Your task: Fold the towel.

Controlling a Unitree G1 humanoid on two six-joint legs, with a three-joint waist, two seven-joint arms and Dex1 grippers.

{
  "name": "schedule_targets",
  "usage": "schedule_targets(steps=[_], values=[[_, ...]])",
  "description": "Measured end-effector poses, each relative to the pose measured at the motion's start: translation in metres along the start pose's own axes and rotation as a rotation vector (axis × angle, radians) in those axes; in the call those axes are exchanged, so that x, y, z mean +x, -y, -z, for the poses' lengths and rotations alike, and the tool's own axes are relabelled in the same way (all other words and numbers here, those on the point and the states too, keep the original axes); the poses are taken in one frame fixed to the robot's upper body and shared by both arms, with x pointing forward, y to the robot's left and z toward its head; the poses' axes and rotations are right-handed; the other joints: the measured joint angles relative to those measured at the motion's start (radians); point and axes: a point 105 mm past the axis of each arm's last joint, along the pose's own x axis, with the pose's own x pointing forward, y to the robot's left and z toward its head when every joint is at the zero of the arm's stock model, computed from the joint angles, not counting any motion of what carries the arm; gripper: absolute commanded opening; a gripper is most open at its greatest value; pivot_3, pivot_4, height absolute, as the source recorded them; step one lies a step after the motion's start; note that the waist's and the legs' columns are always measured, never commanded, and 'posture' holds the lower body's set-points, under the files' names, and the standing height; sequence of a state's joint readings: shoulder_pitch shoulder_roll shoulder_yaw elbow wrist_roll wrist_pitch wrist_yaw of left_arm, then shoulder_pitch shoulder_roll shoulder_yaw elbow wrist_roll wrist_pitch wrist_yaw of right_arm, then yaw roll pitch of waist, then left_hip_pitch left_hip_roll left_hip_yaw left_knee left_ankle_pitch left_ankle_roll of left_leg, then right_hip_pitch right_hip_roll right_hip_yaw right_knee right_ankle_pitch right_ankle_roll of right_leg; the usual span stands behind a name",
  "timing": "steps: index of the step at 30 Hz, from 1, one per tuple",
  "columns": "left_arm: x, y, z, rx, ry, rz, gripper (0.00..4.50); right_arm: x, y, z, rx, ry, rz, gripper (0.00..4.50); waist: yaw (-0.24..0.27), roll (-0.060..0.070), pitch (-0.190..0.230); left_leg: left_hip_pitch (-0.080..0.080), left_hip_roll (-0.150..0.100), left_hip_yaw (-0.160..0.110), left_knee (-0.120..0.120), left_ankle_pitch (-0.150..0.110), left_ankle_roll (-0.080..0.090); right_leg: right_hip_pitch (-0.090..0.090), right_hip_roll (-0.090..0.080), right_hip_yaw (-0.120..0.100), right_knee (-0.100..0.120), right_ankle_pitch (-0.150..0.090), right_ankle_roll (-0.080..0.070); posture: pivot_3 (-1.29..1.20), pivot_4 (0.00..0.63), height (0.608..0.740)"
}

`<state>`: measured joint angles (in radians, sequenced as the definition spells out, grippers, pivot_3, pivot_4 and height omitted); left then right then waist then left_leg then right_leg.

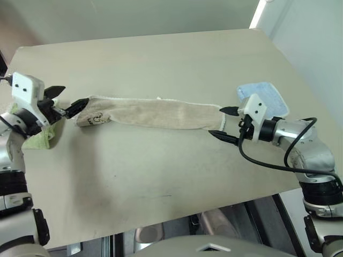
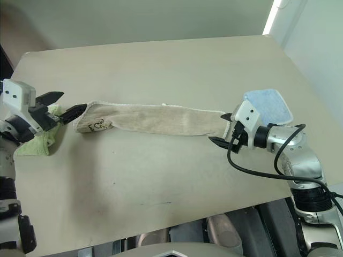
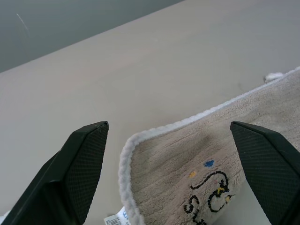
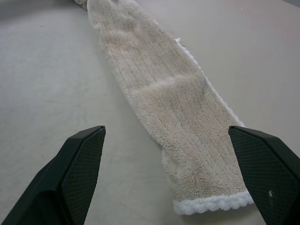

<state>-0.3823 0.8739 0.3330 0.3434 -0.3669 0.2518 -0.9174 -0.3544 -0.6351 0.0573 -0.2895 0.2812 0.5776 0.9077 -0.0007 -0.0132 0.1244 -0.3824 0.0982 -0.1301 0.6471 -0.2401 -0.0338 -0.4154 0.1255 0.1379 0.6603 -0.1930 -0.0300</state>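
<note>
The towel (image 1: 153, 114) is lying stretched out in a long narrow band across the middle of the tabletop (image 1: 161, 59), running from near the left edge toward the right edge. Its beige pile is facing up, with white corded edging showing along the far side and around both short ends. Near its left end a small dark printed mark (image 1: 96, 118) is showing, and a little white tag is peeking out beneath that end in the left wrist view.

The left gripper (image 1: 67, 101) is hovering just off the towel's left end with its black fingers (image 3: 84, 159) spread wide, one tip sitting at the towel's corner; whether it is touching the cloth I cannot tell. The right gripper (image 1: 225, 123) is waiting at the towel's right end, also spread wide, its two fingers (image 4: 82, 159) straddling the edged end without closing on it.

A lime-green folded towel (image 1: 40, 138) is lying by the left edge, under the left gripper's wrist. A light blue folded towel (image 1: 265, 96) is resting near the right edge, just behind the right gripper.
</note>
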Motion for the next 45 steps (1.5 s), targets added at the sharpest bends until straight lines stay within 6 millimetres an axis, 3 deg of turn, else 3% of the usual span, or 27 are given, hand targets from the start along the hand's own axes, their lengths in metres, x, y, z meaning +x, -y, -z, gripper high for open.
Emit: schedule_targets(steps=[3, 4, 10, 14, 29, 34, 38, 45], values=[[0.013, 0.037, 0.006, 0.013, -0.008, 0.146, 4.47, -0.001, -0.003, 0.007, 0.035, -0.013, 0.002, 4.44, 0.007, 0.000, 0.000, -0.001, -0.002, 0.000, 0.000, -0.001, -0.001, 0.000, 0.000, 0.001, 0.000, -0.004, 0.005, 0.00, 0.150, 0.740], [0.015, 0.041, 0.009, 0.008, -0.015, 0.161, 4.47, -0.001, -0.003, 0.007, 0.036, -0.013, 0.004, 4.44, 0.007, -0.001, 0.001, -0.001, -0.002, 0.000, 0.000, -0.001, -0.001, 0.000, 0.000, 0.000, 0.000, -0.004, 0.006, 0.00, 0.150, 0.740], [0.017, 0.050, 0.003, 0.011, 0.006, 0.187, 4.47, -0.005, -0.009, -0.002, 0.238, 0.056, -0.009, 4.44, 0.008, -0.003, 0.001, 0.000, 0.000, 0.000, 0.000, -0.001, -0.002, 0.000, 0.005, 0.001, 0.001, -0.005, 0.008, 0.00, 0.150, 0.740], [0.019, 0.056, 0.008, -0.004, 0.002, 0.201, 4.47, -0.005, -0.016, 0.005, 0.366, 0.047, -0.022, 4.44, 0.008, -0.003, 0.001, 0.000, 0.000, 0.000, 0.001, -0.001, -0.002, 0.000, 0.005, 0.000, 0.000, -0.005, 0.009, 0.00, 0.150, 0.740], [0.019, 0.057, 0.007, -0.002, 0.003, 0.205, 4.47, -0.007, -0.017, 0.002, 0.385, 0.049, -0.016, 4.44, 0.007, -0.003, 0.001, 0.000, 0.000, 0.000, 0.000, -0.002, -0.004, 0.000, 0.005, 0.000, 0.000, -0.005, 0.009, 0.00, 0.150, 0.740], [0.020, 0.073, 0.010, -0.026, 0.008, 0.253, 4.47, -0.007, -0.021, -0.002, 0.686, 0.088, -0.062, 4.44, 0.008, -0.003, 0.001, 0.000, -0.001, 0.000, 0.000, -0.003, -0.004, 0.000, 0.006, 0.000, 0.000, -0.005, 0.009, 0.00, 0.150, 0.740], [0.022, 0.079, 0.012, -0.035, 0.009, 0.265, 4.47, -0.001, -0.024, 0.013, 0.950, 0.057, -0.032, 4.44, 0.007, -0.005, 0.000, 0.000, 0.001, -0.001, -0.001, -0.003, -0.003, -0.001, 0.007, 0.002, 0.000, -0.005, 0.007, 0.00, 0.150, 0.740], [0.023, 0.081, 0.012, -0.042, 0.010, 0.266, 4.47, -0.002, -0.012, 0.013, 1.009, 0.028, 0.047, 4.44, 0.007, -0.004, 0.000, -0.001, 0.001, -0.003, -0.001, -0.011, 0.003, -0.004, 0.006, 0.002, 0.000, -0.003, 0.002, 0.00, 0.150, 0.740]])
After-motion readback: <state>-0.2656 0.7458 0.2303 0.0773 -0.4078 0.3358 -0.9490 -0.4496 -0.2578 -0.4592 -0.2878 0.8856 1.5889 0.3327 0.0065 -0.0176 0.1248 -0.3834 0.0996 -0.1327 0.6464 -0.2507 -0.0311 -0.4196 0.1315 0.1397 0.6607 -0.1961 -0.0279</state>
